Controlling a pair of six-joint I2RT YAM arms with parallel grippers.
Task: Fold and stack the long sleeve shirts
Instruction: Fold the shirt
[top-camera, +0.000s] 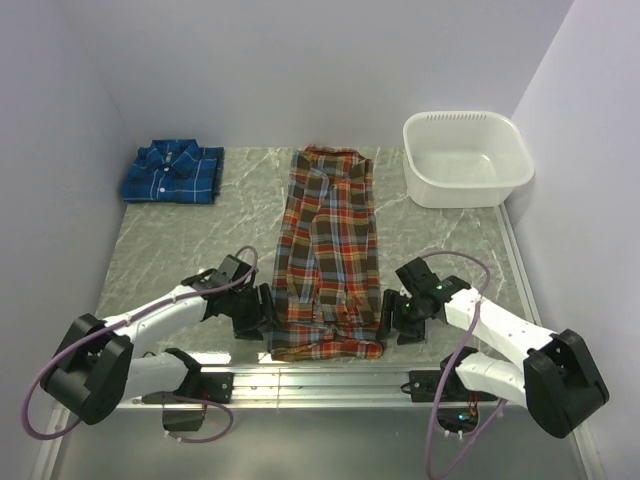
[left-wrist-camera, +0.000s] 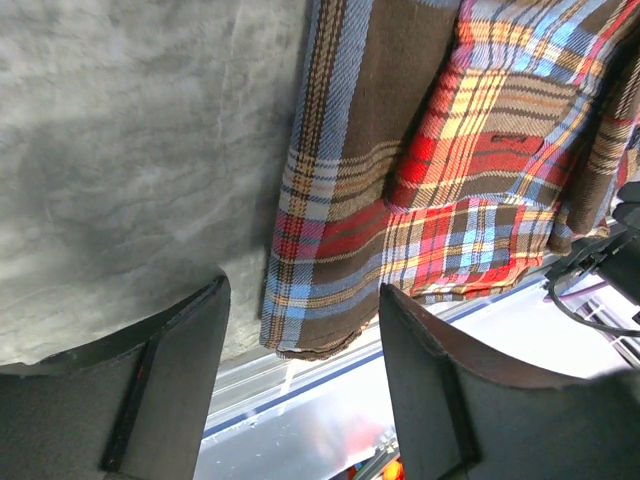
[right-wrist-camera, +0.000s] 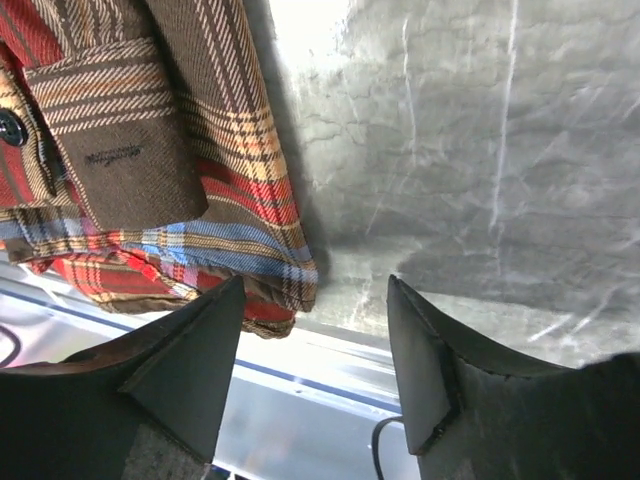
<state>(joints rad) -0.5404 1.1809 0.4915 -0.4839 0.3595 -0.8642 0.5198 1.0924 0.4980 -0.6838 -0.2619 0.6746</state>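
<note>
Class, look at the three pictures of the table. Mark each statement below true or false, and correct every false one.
1. The blue shirt lies folded at the far left of the table. True.
2. The red shirt is stacked on the blue shirt. False: it lies apart from it, spread as a long strip down the middle.
3. The tub holds a shirt. False: it is empty.
4. The left gripper and the right gripper are both open. True.
5. The two grippers are at the far end of the red shirt. False: they flank its near end, one on each side.
</note>
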